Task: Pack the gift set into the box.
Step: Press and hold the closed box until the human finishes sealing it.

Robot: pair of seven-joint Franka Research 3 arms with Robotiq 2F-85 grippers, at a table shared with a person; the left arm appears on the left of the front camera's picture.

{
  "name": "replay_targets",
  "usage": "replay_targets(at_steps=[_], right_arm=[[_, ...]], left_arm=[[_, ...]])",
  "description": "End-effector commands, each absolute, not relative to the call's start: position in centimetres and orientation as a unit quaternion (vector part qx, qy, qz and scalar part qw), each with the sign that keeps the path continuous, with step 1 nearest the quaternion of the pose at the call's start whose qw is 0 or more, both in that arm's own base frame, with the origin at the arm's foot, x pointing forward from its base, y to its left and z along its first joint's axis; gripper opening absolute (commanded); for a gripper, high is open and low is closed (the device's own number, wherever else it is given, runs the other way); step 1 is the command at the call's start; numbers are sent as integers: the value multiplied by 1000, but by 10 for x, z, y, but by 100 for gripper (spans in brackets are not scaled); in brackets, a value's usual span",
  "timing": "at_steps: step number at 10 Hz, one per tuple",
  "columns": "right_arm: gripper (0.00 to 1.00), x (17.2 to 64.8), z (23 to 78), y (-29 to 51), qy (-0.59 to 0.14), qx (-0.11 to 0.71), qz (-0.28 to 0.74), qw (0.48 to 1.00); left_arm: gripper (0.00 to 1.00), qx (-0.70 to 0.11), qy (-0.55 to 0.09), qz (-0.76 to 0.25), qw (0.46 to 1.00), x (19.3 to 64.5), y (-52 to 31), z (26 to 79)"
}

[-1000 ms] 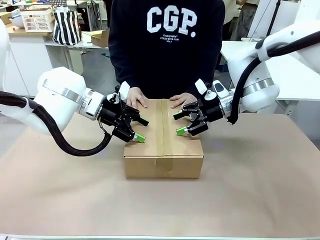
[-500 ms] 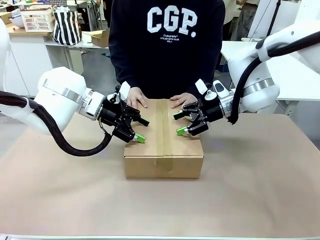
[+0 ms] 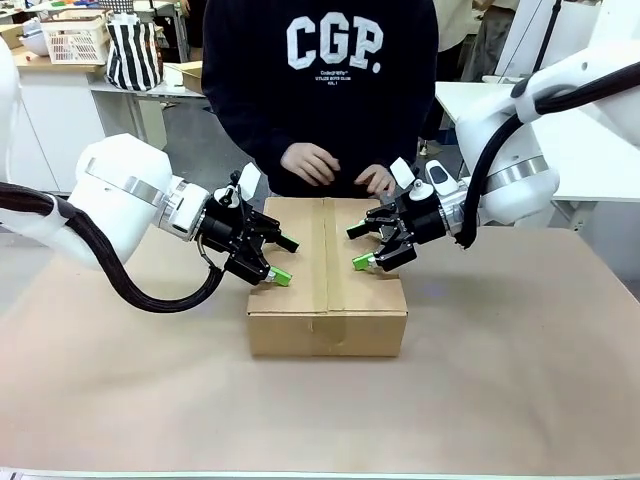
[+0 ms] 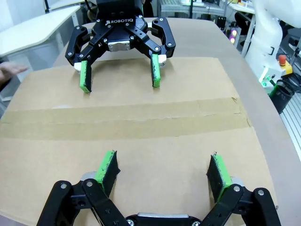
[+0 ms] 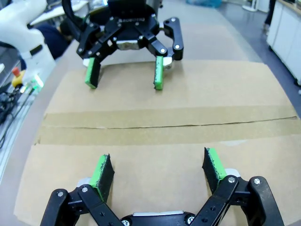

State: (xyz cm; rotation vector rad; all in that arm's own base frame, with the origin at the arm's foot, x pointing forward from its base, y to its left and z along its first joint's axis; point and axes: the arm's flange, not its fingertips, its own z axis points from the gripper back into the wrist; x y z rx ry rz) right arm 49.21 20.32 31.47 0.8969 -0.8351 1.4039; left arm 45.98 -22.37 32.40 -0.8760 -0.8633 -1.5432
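Front view has the box (image 3: 327, 290) in the middle of the bench (image 3: 520, 380), flaps down, with a tape strip (image 3: 327, 250) running along its top from the robot's side toward the person. The left hand (image 3: 286, 260) is over the box's left half and the right hand (image 3: 357, 248) over its right half, fingertips aimed at each other across the tape. Both are spread wide with nothing between the pads. In the wrist views each hand's 2 green pads sit low over bare cardboard; whether any pad touches the lid I cannot tell. The person's hands (image 3: 310, 163) are held above the box's far end, clear of it. The packing looks yet to start and the lid shut but not sealed. Neither arm is nearer, so any coming press or lift would be symmetric about the tape line, which I take as the long axis
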Motion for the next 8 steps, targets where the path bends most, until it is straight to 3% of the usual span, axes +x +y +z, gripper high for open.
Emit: replay_targets(at_steps=[1, 8], right_arm=[[100, 491, 314, 203, -362, 384, 605, 596], [100, 491, 314, 203, -362, 384, 605, 596]], left_arm=[[100, -371, -361, -658, 547, 459, -224, 323], [100, -371, -361, -658, 547, 459, -224, 323]])
